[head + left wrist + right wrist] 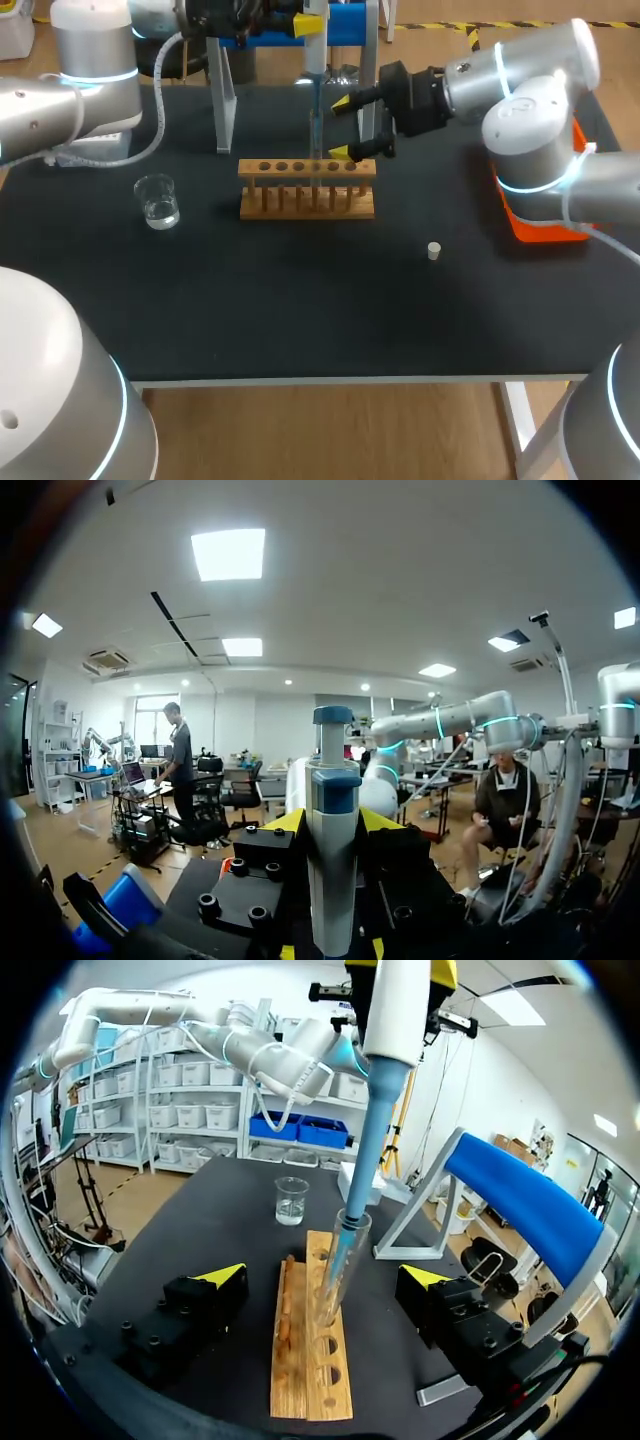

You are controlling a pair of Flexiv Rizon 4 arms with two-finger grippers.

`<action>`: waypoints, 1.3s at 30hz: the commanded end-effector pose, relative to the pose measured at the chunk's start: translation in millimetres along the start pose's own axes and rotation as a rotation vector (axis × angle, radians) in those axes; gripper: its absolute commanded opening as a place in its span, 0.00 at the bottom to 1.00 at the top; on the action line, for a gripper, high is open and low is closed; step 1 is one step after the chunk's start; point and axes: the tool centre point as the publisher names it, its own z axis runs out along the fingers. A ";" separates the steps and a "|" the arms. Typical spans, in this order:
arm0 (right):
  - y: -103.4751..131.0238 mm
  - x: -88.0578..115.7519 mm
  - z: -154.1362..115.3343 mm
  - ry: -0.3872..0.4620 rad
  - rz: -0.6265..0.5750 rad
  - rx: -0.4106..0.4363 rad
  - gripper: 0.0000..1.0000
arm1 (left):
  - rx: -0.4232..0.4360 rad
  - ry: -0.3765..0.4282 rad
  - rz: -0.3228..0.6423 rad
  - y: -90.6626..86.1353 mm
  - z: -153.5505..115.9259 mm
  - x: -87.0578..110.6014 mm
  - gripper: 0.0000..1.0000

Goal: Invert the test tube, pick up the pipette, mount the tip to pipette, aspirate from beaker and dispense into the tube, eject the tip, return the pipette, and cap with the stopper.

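Observation:
A wooden rack (307, 188) (310, 1350) stands mid-table with a clear test tube (316, 150) (335, 1270) upright in one hole. My left gripper (300, 22) (333, 825) is shut on the white-and-blue pipette (313, 45) (333, 820) (395, 1010), held upright above the rack. The pipette's blue tip (352, 1200) reaches down into the tube's mouth. My right gripper (345, 127) (325, 1275) is open, its yellow fingertips on either side of the tube and apart from it. The beaker (158, 200) (291, 1200) with clear liquid sits left of the rack. The small white stopper (434, 251) lies to the rack's right.
The pipette stand (340, 25) (530, 1200) with a blue top and light grey legs is just behind the rack. An orange box (540, 225) sits at the table's right edge under my right arm. Bare black tabletop lies in front of the rack.

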 end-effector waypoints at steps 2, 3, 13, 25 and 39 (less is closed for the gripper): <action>-0.7 5.6 -20.4 -0.012 0.001 -0.017 1.00 | 0.000 0.005 0.000 0.1 -0.8 -2.4 0.00; -0.7 6.2 -23.0 -0.013 -0.001 -0.020 1.00 | 0.000 0.005 0.000 0.1 -0.8 -2.4 0.00; 0.4 7.8 -45.0 -0.045 -0.005 -0.064 1.00 | 0.000 0.005 0.000 0.1 -0.8 -2.4 0.00; 6.9 3.3 -64.0 -0.052 0.051 -0.149 1.00 | 0.000 0.005 0.000 0.1 -0.8 -2.4 0.00; 55.9 -2.3 -127.1 -0.094 0.112 -0.285 0.92 | 0.000 0.005 0.000 0.1 -0.8 -2.4 0.00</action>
